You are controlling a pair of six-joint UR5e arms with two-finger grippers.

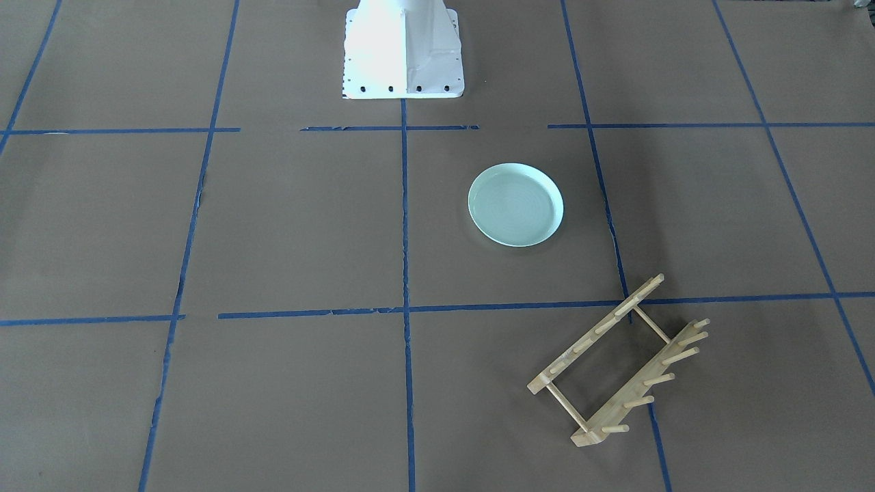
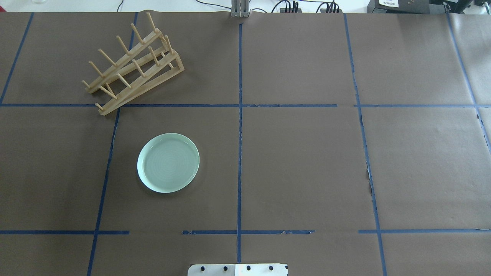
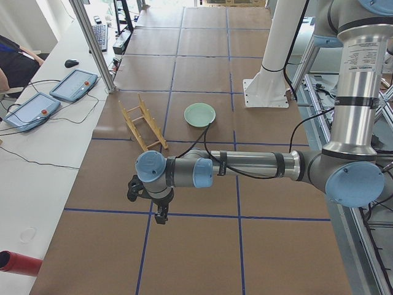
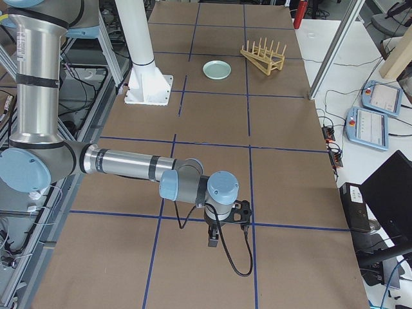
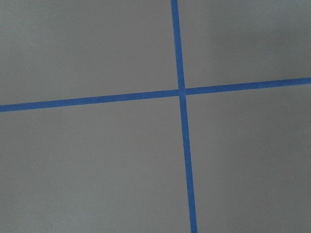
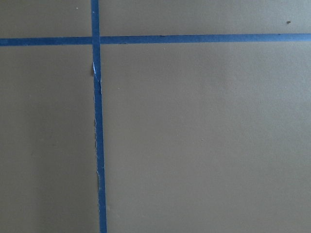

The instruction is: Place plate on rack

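Stretching across most of the room, the long table [image 2: 307, 172] is covered in brown paper and marked into squares with blue tape [image 5: 181, 92]. The robot's white pedestal [image 1: 402, 48] stands at the middle of the table's near edge.

The left arm [image 3: 252, 165] reaches out low and level towards the table's left end. The right arm [image 4: 122, 162] does likewise towards the right end. Both are well apart from the rack and the plate.

The rack [image 2: 132, 63] stands on the left half of the table, close to the far edge and set at a slant to it. Its pegs point up and its slots hold nothing.

The plate [image 2: 168, 162] lies flat and face up on the paper, also on the left half. It sits between the rack and the near edge, close to the centre line and not touching the rack.

The left gripper [image 3: 161, 216] hangs pointing down above the paper near the left end. The right gripper [image 4: 213, 241] hangs the same way near the right end. From where they show, I cannot tell how far either claw is open. The plate is in neither one.
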